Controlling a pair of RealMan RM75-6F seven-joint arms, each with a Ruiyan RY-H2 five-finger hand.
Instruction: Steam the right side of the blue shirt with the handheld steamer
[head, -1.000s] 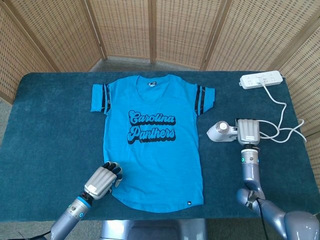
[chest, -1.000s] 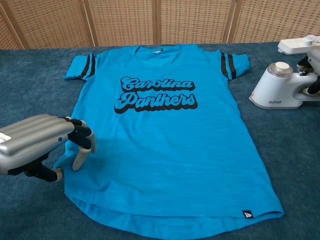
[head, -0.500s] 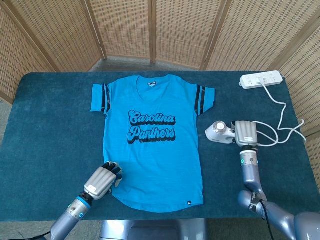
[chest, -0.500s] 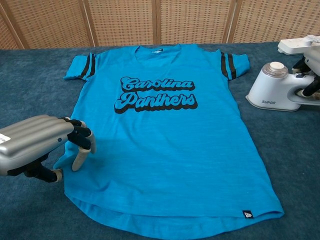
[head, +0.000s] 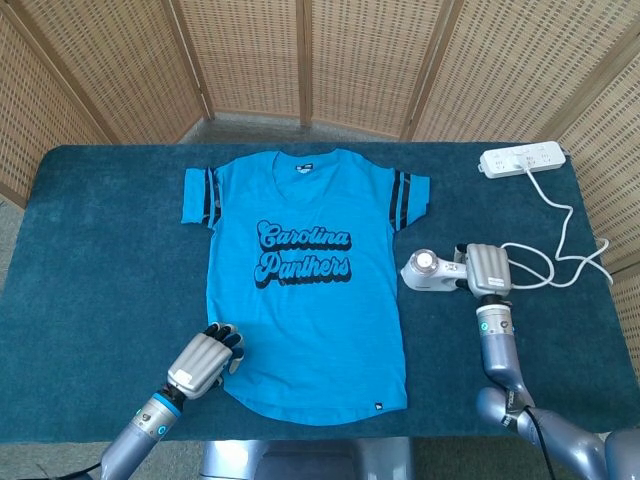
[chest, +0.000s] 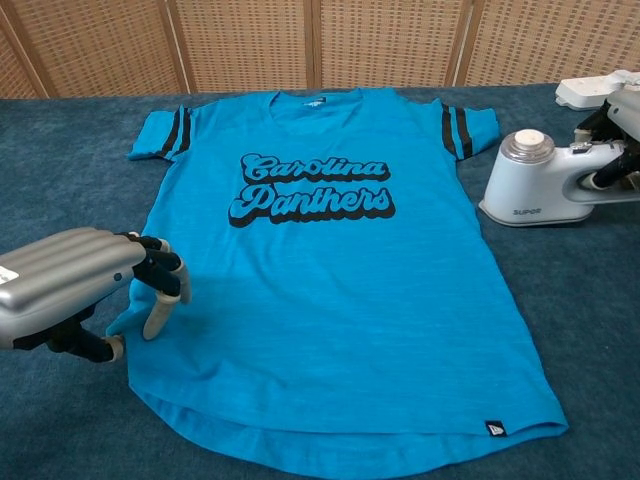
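The blue shirt lay flat and face up in the middle of the tabletop, its collar toward the wicker screen and its hem toward the robot. From where I stood, no steaming had begun: the handheld steamer sat on the dark cloth just beside the shirt's right edge, level with the lettering, apart from the fabric and not over it. The right hand had its fingers wrapped around the steamer's handle, so the pickup part looked done, or very nearly. I could not tell whether the steamer was lifted clear or resting on its base.

On the other side, the left hand rested at the lower left edge of the shirt with its fingers curled down, the fingertips touching the cloth as if to pin it; it held nothing that I could see.

What was left, by my reckoning, was nearly everything: carrying the steamer over the right side and passing it along that half. The cord ran back to the power strip at the far right corner.
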